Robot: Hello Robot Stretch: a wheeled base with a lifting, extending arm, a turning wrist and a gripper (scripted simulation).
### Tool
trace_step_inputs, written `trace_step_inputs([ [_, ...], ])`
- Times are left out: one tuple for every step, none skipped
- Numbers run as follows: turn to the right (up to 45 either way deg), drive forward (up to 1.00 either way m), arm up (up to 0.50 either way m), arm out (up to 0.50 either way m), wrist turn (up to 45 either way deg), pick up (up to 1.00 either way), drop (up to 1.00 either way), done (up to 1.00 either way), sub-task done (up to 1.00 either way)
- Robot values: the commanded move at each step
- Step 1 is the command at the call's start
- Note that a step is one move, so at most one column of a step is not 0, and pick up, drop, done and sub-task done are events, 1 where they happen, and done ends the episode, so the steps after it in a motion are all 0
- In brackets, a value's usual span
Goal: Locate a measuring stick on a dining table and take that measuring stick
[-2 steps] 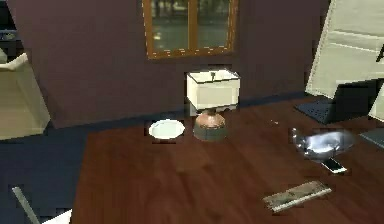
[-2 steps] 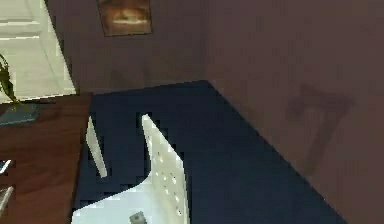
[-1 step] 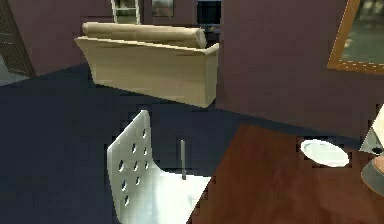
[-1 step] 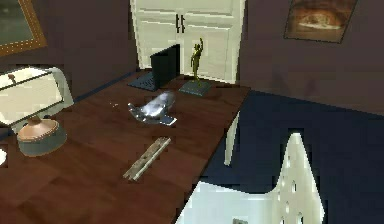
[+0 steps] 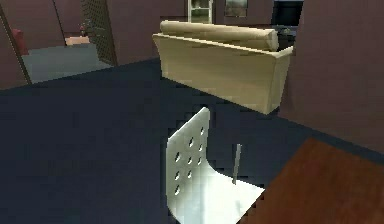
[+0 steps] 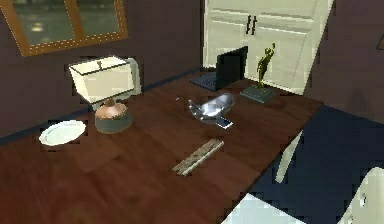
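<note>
A flat, long grey measuring stick [image 6: 198, 156] lies on the dark brown dining table [image 6: 120, 180] in the arm side view, near the table's front edge and a little right of its middle. The table's corner [image 5: 325, 185] shows at the forward view's lower right.
On the table stand a lamp [image 6: 104, 88], a white plate [image 6: 62, 132], a silvery object [image 6: 210, 108], a laptop [image 6: 226, 68] and a small statue [image 6: 262, 72]. A white chair [image 5: 198, 170] sits at the table's corner. A beige sofa [image 5: 222, 62] stands ahead on dark floor. White cabinet [image 6: 262, 35] behind.
</note>
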Motion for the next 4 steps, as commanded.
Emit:
trace_step_inputs([
  [0.0,0.0,0.5,0.0,0.0,0.0,0.0,0.0,0.0],
  [0.0,0.0,0.36,0.0,0.0,0.0,0.0,0.0,0.0],
  [0.0,0.0,0.0,0.26,0.0,0.0,0.0,0.0,0.0],
  [0.0,0.0,0.0,0.0,45.0,0.0,0.0,0.0,0.0],
])
